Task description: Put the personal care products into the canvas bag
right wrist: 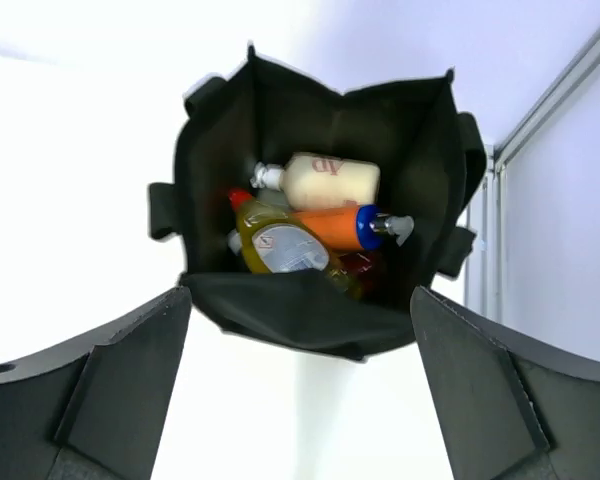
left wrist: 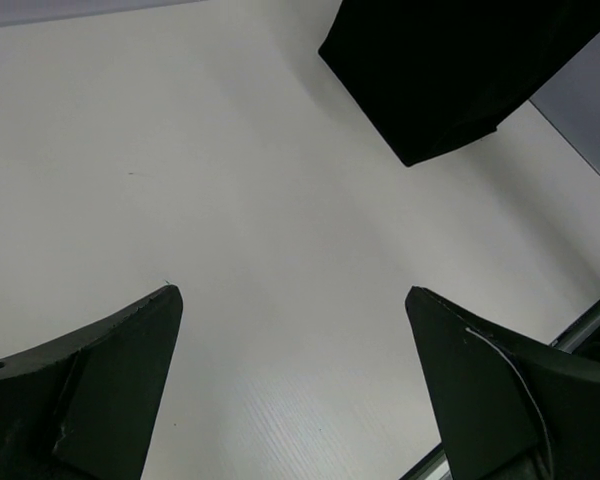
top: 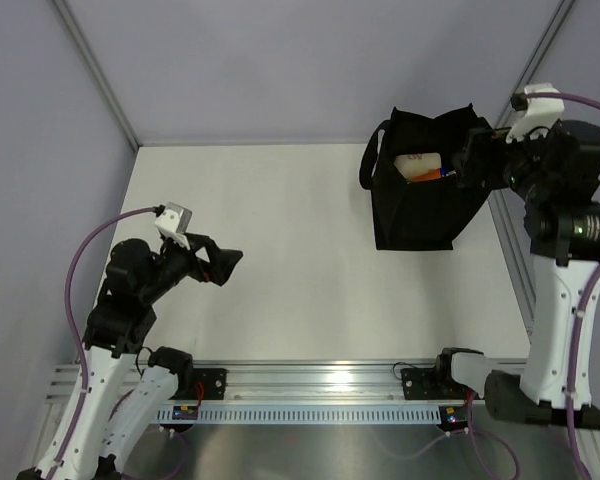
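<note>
Four bottles can be made out inside the black bag (right wrist: 310, 120), which stands open-mouthed near the far right corner of the tabletop (top: 280, 230). In the right wrist view, a cream bottle (right wrist: 330, 180) with a white cap lies across the far side. An orange bottle (right wrist: 330, 225) with a blue cap lies just in front of it, touching it. A clear yellow bottle (right wrist: 280, 248) with a red cap leans on the left. A dark red bottle (right wrist: 358, 265) shows only as a sliver beneath the orange one.

Reddish letters on the cream bottle are upside down and too blurred to read for certain. The yellow bottle's label is a grey patch with no legible writing. Anything deeper is hidden by the bag's near wall and the bottles on top.

The right gripper (right wrist: 298, 292) hangs at the bag's rim on the side nearest the right edge, jaws apart and holding nothing. The left gripper (top: 225, 265) is well apart from the bag, over the left side of the tabletop, jaws apart and empty. Its wrist view cuts off all but the bag's lower corner.
</note>
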{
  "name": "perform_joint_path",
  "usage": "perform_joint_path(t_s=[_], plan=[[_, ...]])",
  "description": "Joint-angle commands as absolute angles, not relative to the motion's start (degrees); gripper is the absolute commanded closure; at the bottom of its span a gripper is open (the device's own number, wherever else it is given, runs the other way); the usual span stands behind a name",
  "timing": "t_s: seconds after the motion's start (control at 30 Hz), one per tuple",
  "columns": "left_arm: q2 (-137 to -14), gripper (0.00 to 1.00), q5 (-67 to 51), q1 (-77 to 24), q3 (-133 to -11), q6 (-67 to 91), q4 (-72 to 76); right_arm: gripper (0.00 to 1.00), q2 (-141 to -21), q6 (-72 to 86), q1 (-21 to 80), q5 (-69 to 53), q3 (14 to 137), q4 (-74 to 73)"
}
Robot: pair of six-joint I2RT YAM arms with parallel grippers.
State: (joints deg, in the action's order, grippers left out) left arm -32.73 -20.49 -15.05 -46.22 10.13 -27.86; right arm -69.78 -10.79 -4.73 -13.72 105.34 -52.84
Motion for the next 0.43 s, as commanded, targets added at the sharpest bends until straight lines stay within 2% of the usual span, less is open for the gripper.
perform_joint_path(t_s=[0.0, 0.13, 0.4], plan=[[-30.06, 0.01, -20.56, -15.03, -45.88, 12.30, -27.77, 0.00, -61.28, -0.35, -4.92, -8.28, 98.02, -46.76], [-27.34, 0.01, -20.83, -15.03, -45.09, 13.01, -28.56, 0.01, -51.43, -0.35, -4.92, -5.10, 85.56, -44.04], [-24.44, 0.01, -19.95, -15.03, -44.47, 12.74, -31.55, 0.00, -43.24, -1.67, -5.01, -0.35, 77.17, -42.19]])
